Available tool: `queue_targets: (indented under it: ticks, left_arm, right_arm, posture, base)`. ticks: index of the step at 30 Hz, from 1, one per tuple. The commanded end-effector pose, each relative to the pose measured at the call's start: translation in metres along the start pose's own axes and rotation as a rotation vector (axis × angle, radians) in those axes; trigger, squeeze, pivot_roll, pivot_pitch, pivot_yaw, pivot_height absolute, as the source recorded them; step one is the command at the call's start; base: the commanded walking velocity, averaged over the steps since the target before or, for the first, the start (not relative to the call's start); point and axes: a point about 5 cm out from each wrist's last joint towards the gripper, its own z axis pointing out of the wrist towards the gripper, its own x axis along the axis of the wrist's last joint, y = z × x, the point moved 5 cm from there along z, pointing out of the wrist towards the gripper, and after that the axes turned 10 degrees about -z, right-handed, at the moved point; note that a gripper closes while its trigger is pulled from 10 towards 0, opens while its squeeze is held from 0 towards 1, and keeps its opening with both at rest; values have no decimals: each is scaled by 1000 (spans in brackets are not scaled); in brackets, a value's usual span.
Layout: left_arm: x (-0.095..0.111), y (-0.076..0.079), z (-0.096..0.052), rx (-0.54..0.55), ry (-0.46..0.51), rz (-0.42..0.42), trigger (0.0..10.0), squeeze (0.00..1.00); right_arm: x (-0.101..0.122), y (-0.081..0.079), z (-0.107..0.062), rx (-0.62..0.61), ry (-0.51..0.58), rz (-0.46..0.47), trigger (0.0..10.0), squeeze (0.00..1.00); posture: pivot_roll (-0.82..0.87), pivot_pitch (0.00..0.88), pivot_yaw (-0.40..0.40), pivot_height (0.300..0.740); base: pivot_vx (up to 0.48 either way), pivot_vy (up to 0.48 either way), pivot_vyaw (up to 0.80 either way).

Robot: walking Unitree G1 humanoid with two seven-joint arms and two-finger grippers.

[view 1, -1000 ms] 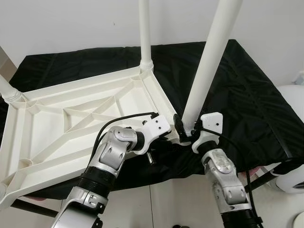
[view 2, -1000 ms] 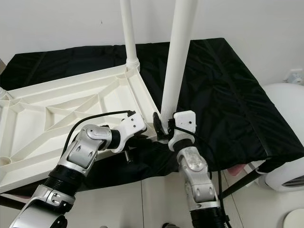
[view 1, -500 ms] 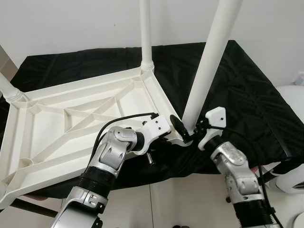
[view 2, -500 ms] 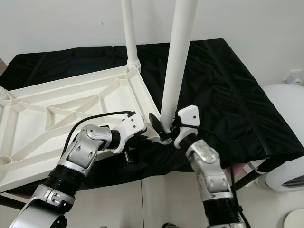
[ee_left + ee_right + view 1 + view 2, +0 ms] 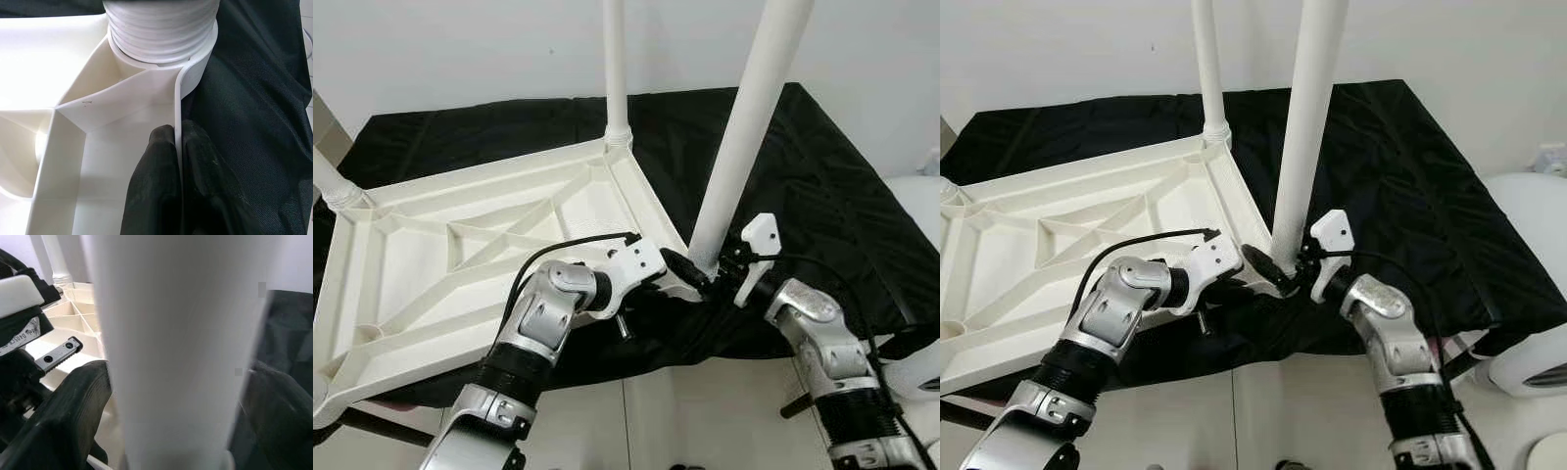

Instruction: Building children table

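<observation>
Upturned white tabletop (image 5: 460, 245) on black cloth (image 5: 822, 176), left gripper (image 5: 178, 161) pinching its rim, right gripper (image 5: 705, 274) clasping leg (image 5: 739, 147) at five o'clock.

White tabletop (image 5: 460, 245), black cloth (image 5: 822, 186)

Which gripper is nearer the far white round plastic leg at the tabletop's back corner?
Left. The left gripper pinches the white tabletop rim on the near side of the far leg; the right gripper grips the near leg, farther right.

upturned tabletop (image 5: 460, 245) on cloth (image 5: 822, 186), legs (image 5: 744, 127) up
</observation>
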Motion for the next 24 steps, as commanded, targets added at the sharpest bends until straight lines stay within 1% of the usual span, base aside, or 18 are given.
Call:
queue_targets:
  ticks: [1, 5, 13, 14, 15, 16, 17, 18, 20, 21, 24]
  left_arm:
    - [3, -19, -2, 187, 49, -14, 10000, 0]
    - [2, -19, -2, 187, 49, -13, 10000, 0]
    - [2, -18, -2, 181, 48, -11, 10000, 0]
    - [2, -17, -2, 180, 48, -11, 10000, 0]
    - [2, -17, -2, 180, 48, -10, 10000, 0]
    - [2, -17, -1, 180, 47, -10, 10000, 0]
    - [1, -17, -1, 180, 47, -9, 10000, 0]
    - [1, -17, -1, 180, 47, -9, 10000, 0]
    - [1, -17, -1, 180, 47, -9, 10000, 0]
    - [2, -17, -1, 180, 47, -8, 10000, 0]
    - [2, -18, -2, 180, 47, -9, 10000, 0]
  right_arm:
    - [-1, -3, 0, 57, 0, 32, 10000, 0]
    - [-1, -3, -1, 72, -2, 35, 10000, 0]
    - [-1, 2, -3, 134, -13, 34, 10000, 0]
    - [-1, 3, -3, 137, -13, 33, 7804, 0]
    - [-2, 4, -3, 141, -13, 33, 7804, 0]
    - [-1, 4, -3, 144, -12, 35, 3608, 0]
    - [-1, 5, -3, 146, -11, 36, 3608, 0]
    - [-1, 5, -3, 149, -11, 36, 2314, 0]
    - [-2, 6, -3, 150, -12, 35, 2314, 0]
    - [-2, 5, -3, 156, -12, 38, 0, 0]
    - [-2, 5, -4, 160, -9, 41, 0, 0]
  posture:
    - [-135, 132, 85, 740]
    - [-135, 132, 85, 740]
    - [-134, 127, 87, 740]
    - [-134, 125, 88, 740]
    - [-134, 125, 88, 740]
    - [-135, 122, 88, 740]
    - [-135, 122, 88, 740]
    - [-135, 122, 88, 740]
    - [-135, 122, 88, 740]
    - [-134, 123, 90, 740]
    - [-135, 124, 91, 740]
  base:
    - [0, 0, 0]
    - [0, 0, 0]
    - [0, 0, 0]
    - [0, 0, 0]
    - [0, 0, 0]
    - [0, 0, 0]
    - [0, 0, 0]
    - [0, 0, 0]
    - [0, 0, 0]
    - [0, 0, 0]
    - [0, 0, 0]
